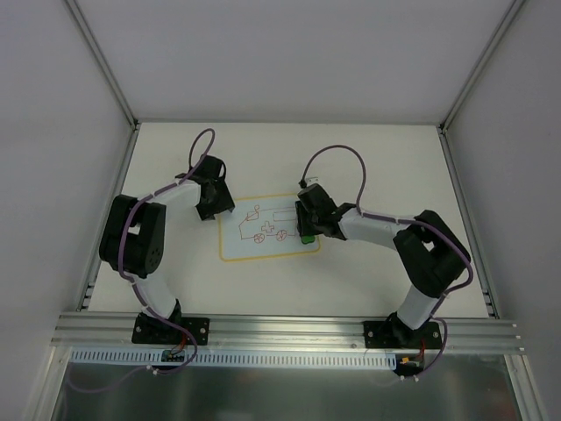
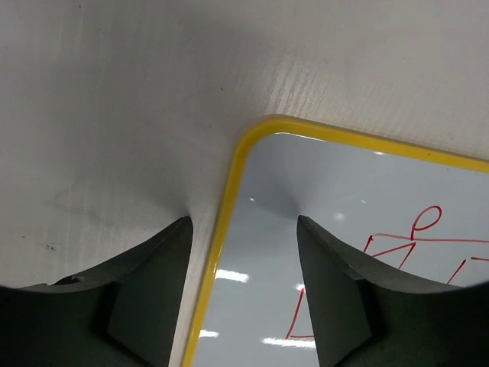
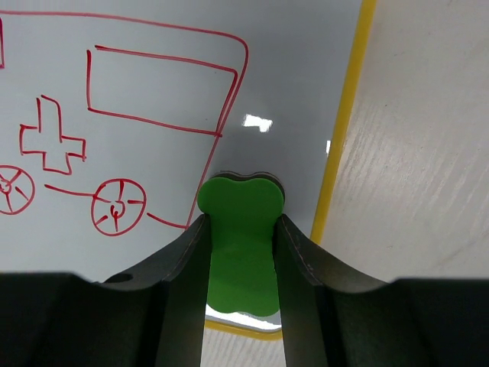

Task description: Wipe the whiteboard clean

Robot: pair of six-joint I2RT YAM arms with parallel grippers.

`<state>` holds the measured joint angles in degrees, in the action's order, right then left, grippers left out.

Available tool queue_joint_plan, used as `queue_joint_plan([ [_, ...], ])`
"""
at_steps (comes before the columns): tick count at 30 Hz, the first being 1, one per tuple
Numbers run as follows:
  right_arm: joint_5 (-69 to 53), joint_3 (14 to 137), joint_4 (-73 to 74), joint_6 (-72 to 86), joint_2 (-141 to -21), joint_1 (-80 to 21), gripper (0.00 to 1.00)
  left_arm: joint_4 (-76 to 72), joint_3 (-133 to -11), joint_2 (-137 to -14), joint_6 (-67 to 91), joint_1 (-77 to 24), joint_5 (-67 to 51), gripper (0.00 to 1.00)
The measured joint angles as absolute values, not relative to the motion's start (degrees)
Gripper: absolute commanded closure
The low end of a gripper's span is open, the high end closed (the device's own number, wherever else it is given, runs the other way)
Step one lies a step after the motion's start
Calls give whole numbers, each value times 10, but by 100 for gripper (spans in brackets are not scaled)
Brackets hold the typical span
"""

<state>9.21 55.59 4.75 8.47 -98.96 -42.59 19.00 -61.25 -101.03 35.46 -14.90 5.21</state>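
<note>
- Right tool (image 3: pixel 241 222) is clamping the green block (image 3: pixel 241 256) between both fingers. The block's front end is sitting low over the whiteboard (image 3: pixel 294 76), just inside the yellow border (image 3: pixel 344 138). I cannot tell whether it is touching.
- From above, the block (image 1: pixel 308 238) is sitting at the board's near right corner, about 4 o'clock of its centre.
- Whiteboard (image 1: pixel 241 247) is lying flat on the counter (image 1: pixel 386 158) between the two arms, its long axis running 9 to 3 o'clock.
- Red drawing (image 3: pixel 52 143) is spreading away from the block toward 9–10 o'clock, so the wipe is likely heading leftward along that long axis. The right arm is the nearer one and is carrying the wiper.
- Left tool (image 2: pixel 243 229) is gaping and holding nothing, straddling the border at the far left corner, about 10 o'clock of the board. One finger is over the counter, the other over the board, possibly bracing it.
</note>
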Motion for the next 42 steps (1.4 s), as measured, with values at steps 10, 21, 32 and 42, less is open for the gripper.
queue_joint_plan([
  [10, 125, 480, 8, 138, -936, -407, 100, 143, -566, -985, 375, -197, 47, 53],
  [21, 191, 421, 73, 97, -858, -350, 100, 119, -551, -988, 432, -368, 34, 96],
  [32, 132, 616, 22, 91, -1053, -423, 100, 116, -571, -1011, 444, -363, 9, 100],
  [42, 120, 610, 27, 129, -1046, -390, 99, 75, -559, -1015, 461, -364, -14, 100],
])
